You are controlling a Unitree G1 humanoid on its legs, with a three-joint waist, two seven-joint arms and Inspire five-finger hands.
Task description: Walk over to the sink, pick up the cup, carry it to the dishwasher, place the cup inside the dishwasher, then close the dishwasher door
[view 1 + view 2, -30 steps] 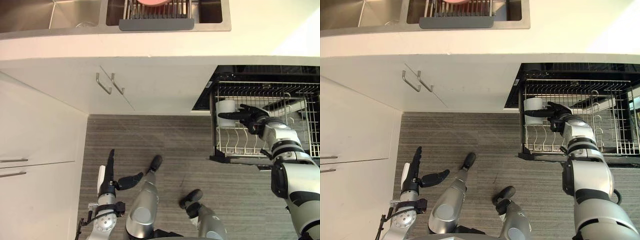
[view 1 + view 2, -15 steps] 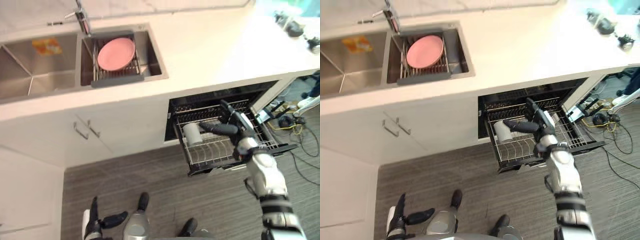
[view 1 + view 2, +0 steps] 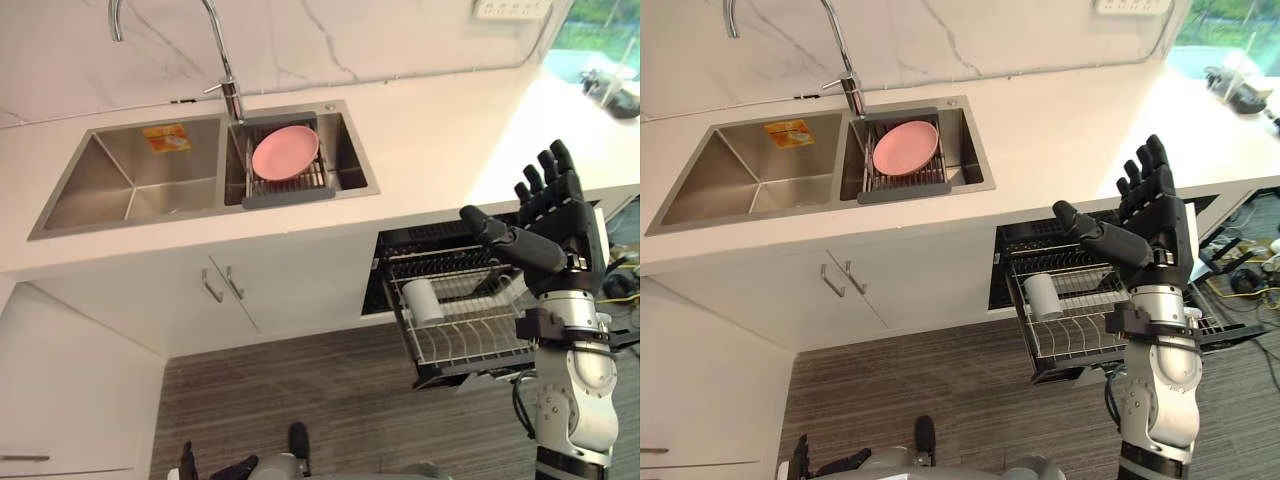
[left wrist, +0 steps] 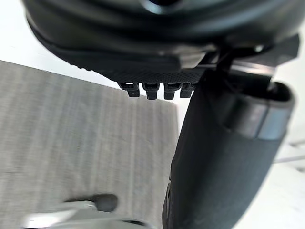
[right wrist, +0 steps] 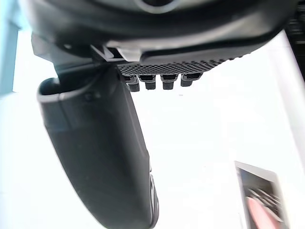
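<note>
The white cup point(image 3: 420, 300) lies on its side in the left part of the pulled-out dishwasher rack point(image 3: 480, 340), also seen as the cup point(image 3: 1043, 296). My right hand point(image 3: 551, 225) is raised well above the rack, open, fingers spread and straight, thumb pointing toward the counter, holding nothing. Its wrist view shows the thumb point(image 5: 100, 157) and straight fingers over the pale counter. My left hand point(image 4: 214, 157) hangs low over the grey floor, open and empty.
A double steel sink point(image 3: 130, 190) sits in the white counter point(image 3: 430, 150), with a pink plate point(image 3: 285, 152) in a drying rack and a tall faucet point(image 3: 225, 70). White cabinet doors with handles point(image 3: 220, 285) stand left of the dishwasher. Cables lie on the floor at far right.
The camera has tilted up, so the whole scene shifted. My right hand has let go of the cup and risen from the rack to above counter height. The cup stays in the rack.
</note>
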